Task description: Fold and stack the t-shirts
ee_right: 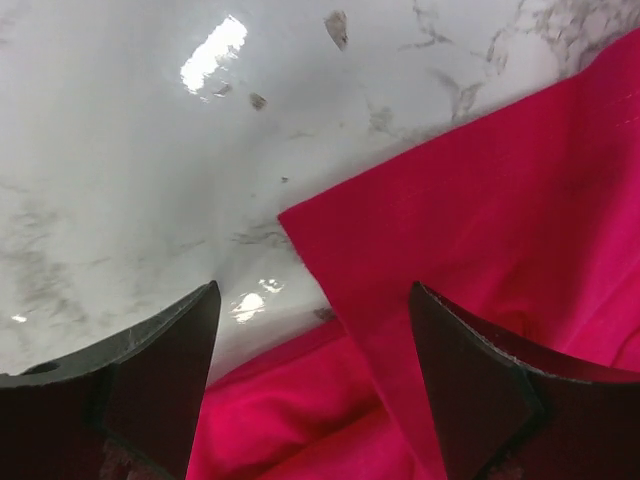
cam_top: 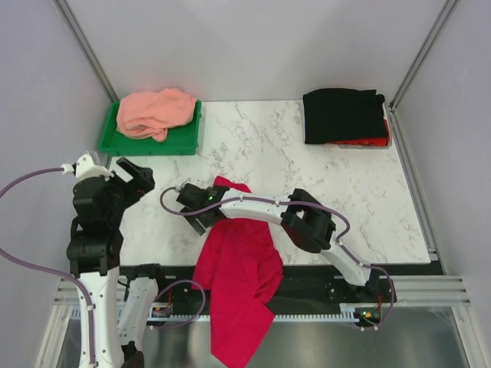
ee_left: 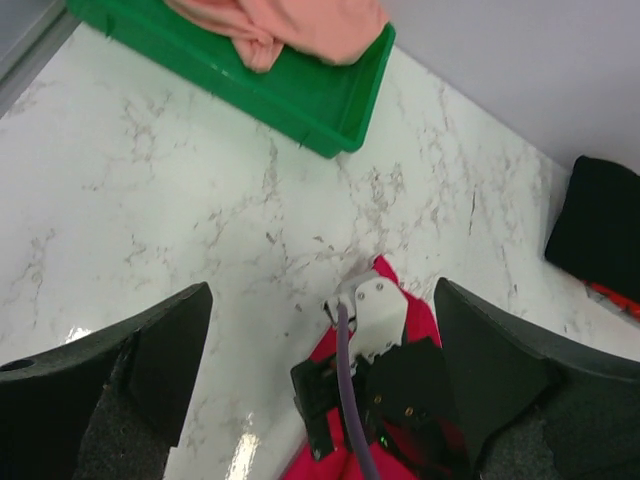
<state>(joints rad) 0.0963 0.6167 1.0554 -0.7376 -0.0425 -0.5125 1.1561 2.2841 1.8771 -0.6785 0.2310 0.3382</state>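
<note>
Right pincer point(ee_right: 312, 300) spread, crimson shirt point(ee_right: 480, 200) seemingly below

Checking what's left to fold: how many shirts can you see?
3. Pink shirt bunched in the tray; black shirt folded at the far right; red shirt hanging over the near edge. Red edge under the black one may be a fourth.
</note>
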